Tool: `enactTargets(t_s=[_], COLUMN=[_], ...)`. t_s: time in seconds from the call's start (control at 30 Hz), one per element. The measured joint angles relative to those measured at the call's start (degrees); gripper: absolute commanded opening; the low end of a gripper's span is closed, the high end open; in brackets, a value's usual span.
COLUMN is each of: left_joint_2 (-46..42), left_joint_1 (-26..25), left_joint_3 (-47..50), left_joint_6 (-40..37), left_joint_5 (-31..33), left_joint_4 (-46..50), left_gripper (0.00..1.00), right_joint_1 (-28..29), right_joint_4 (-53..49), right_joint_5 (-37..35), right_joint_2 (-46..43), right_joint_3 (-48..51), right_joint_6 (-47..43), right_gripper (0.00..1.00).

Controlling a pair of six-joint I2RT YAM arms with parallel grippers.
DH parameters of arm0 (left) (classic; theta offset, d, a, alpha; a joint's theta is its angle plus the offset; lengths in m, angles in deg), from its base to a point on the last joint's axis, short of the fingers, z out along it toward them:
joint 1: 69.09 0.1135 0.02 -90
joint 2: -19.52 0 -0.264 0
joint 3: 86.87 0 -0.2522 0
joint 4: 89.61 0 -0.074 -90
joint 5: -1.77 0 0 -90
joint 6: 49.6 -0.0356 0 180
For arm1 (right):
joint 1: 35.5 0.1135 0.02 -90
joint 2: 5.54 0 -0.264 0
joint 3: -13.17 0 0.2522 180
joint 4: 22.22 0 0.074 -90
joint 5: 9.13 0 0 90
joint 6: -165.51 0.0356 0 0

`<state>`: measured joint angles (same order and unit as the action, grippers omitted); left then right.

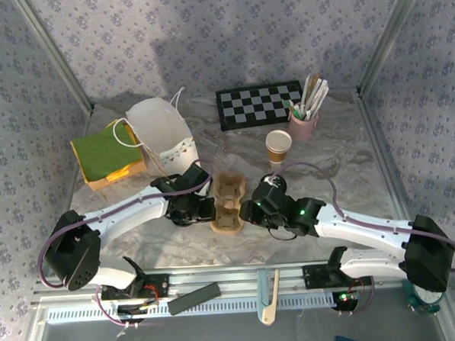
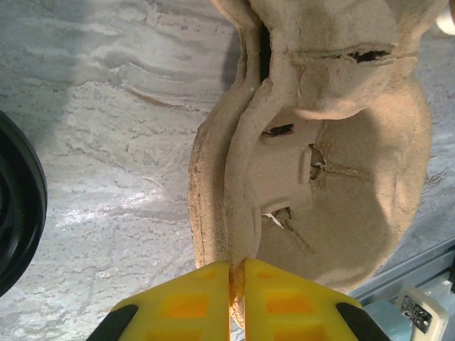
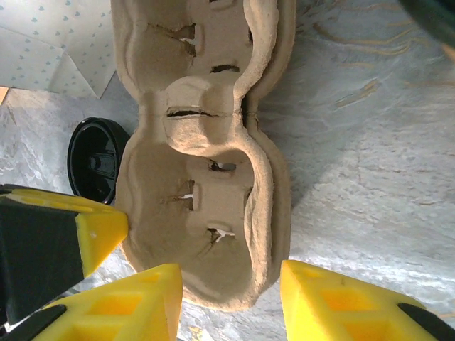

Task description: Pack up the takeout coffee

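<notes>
I judge I'm on the tray step, readying the pulp tray (image 3: 206,177) before any cup goes in. My left gripper (image 2: 237,270) is pressed together on the tray's rim. My right gripper (image 3: 227,275) stands spread astride the tray's near end, not yet gripping. Next, that right pinch needs to land squarely on the rim. The takeout coffee (image 1: 279,146) stands upright beyond my right arm, just before the pink stirrer cup (image 1: 303,124) — mouth up, long axis vertical, apparently lidless.
</notes>
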<state>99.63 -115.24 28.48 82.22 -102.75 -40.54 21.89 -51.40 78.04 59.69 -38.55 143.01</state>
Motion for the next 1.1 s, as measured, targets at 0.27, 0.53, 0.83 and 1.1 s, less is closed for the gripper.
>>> enactTargets(t_s=[0.27, 0.53, 0.83, 1.1], left_joint_2=[0.0, -0.3, -0.3, -0.3], left_joint_1=[0.0, 0.0, 0.0, -0.2], left_joint_3=[0.9, 1.9, 2.0, 2.0], left_joint_6=[-0.3, -0.2, -0.2, -0.2], left_joint_5=[-0.7, -0.8, -0.9, -0.9], left_joint_4=[0.0, -0.8, -0.8, -0.8], left_gripper=[0.14, 0.14, 0.14, 0.14], right_joint_1=[0.2, 0.2, 0.1, -0.6], right_joint_4=[5.3, 6.6, 8.1, 10.0], right_joint_5=[0.1, 0.4, 1.6, 3.1], right_joint_2=[5.4, 8.1, 9.9, 8.8], right_joint_3=[0.6, 0.6, 0.6, 1.2], right_joint_6=[2.8, 3.3, 3.5, 3.4], right_gripper=[0.38, 0.38, 0.33, 0.3])
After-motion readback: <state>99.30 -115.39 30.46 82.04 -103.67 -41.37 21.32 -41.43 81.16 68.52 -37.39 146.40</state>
